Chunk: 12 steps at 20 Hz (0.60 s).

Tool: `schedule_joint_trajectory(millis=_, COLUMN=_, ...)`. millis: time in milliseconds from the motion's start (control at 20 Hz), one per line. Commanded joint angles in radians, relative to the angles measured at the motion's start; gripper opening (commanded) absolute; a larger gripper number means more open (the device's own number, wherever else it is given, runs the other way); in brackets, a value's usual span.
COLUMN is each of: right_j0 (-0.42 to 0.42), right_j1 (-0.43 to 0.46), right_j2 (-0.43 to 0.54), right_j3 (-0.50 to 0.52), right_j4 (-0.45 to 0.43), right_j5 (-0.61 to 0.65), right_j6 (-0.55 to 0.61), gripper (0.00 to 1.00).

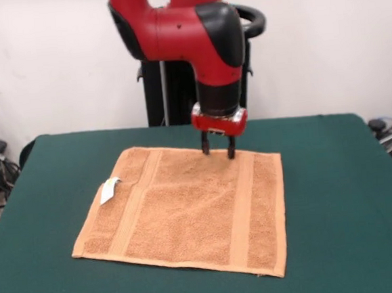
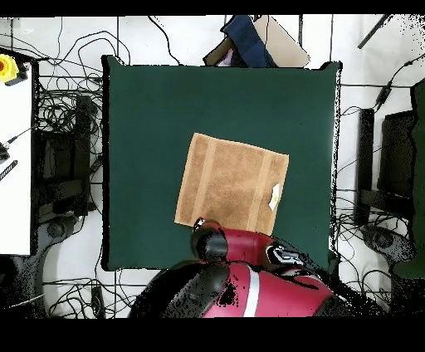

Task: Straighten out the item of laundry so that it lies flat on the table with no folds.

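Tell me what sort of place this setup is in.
Most likely a robotics lab or test cell, not a home. A red arm on a pedestal works at a green table bearing only a towel, cables sprawl across the floor around it, and the wall behind is bare white.

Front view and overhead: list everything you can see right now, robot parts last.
towel: one, orange-tan, spread flat near the table's middle, no folds showing
tag: one, white, on the towel's edge, at the picture's left in the front view
table: one, dark green top, under the towel
cables: many, dark, on the floor around the table
arm: one, red and black, reaching down over the towel's far edge
gripper: one, fingers apart, tips at the towel's far edge
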Motion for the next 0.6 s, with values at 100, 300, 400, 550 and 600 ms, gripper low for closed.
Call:
schedule_joint_trajectory(millis=100, right_j0=0.064, right_j1=0.041, right_j2=0.016, right_j3=0.103, right_j4=0.085, right_j5=0.085, right_j6=0.196, gripper=1.00)
schedule_joint_trajectory(millis=300, right_j0=0.072, right_j1=0.035, right_j2=-0.004, right_j3=0.084, right_j4=0.091, right_j5=0.073, right_j6=0.182, gripper=1.00)
schedule_joint_trajectory(millis=400, right_j0=0.088, right_j1=0.042, right_j2=-0.037, right_j3=0.048, right_j4=0.090, right_j5=0.035, right_j6=0.180, gripper=1.00)
schedule_joint_trajectory(millis=550, right_j0=0.086, right_j1=-0.007, right_j2=-0.058, right_j3=0.026, right_j4=0.097, right_j5=0.094, right_j6=0.155, gripper=1.00)
schedule_joint_trajectory(millis=600, right_j0=0.086, right_j1=-0.041, right_j2=-0.058, right_j3=0.032, right_j4=0.103, right_j5=0.132, right_j6=0.149, gripper=1.00)
